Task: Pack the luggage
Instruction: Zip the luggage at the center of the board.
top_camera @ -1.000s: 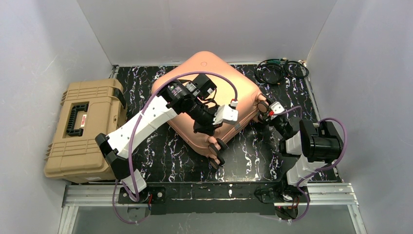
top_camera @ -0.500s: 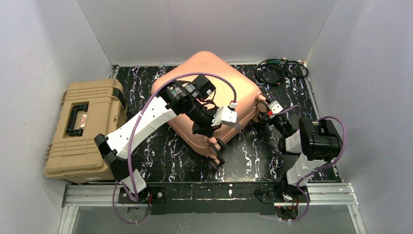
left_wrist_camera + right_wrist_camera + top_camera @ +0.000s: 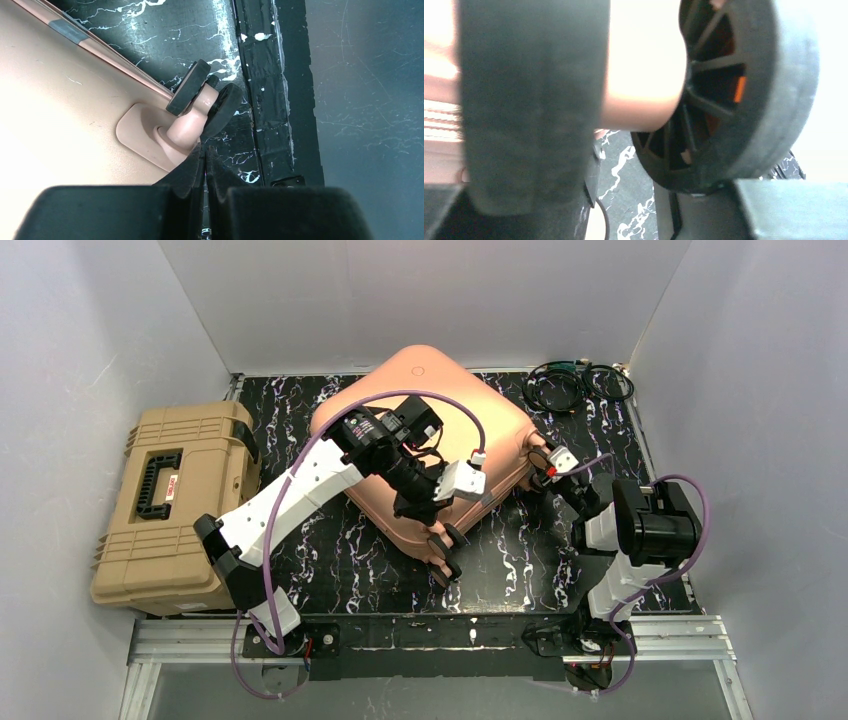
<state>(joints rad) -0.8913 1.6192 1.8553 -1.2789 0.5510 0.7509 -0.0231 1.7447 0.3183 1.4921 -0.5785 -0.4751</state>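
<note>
The peach-pink luggage (image 3: 425,420) lies closed and flat on the dark marbled table, turned diagonally. My left gripper (image 3: 430,520) hangs over its near corner. In the left wrist view the left gripper (image 3: 204,151) is shut and empty, its tips touching the pink stem of a wheel pair (image 3: 202,97). My right gripper (image 3: 548,462) is at the wheel pair on the luggage's right corner. In the right wrist view its fingers (image 3: 784,210) stand about half open, with the spoked wheel (image 3: 729,95) and its twin very close between them.
A tan ribbed toolbox (image 3: 170,505) with a black handle sits at the left. A coil of black cables (image 3: 575,385) lies at the back right. White walls close in three sides. A black rail (image 3: 270,100) runs along the table's near edge.
My right gripper has barely moved but has narrowed on the right corner wheels. The left arm has barely moved over the near corner. The luggage has not moved.
</note>
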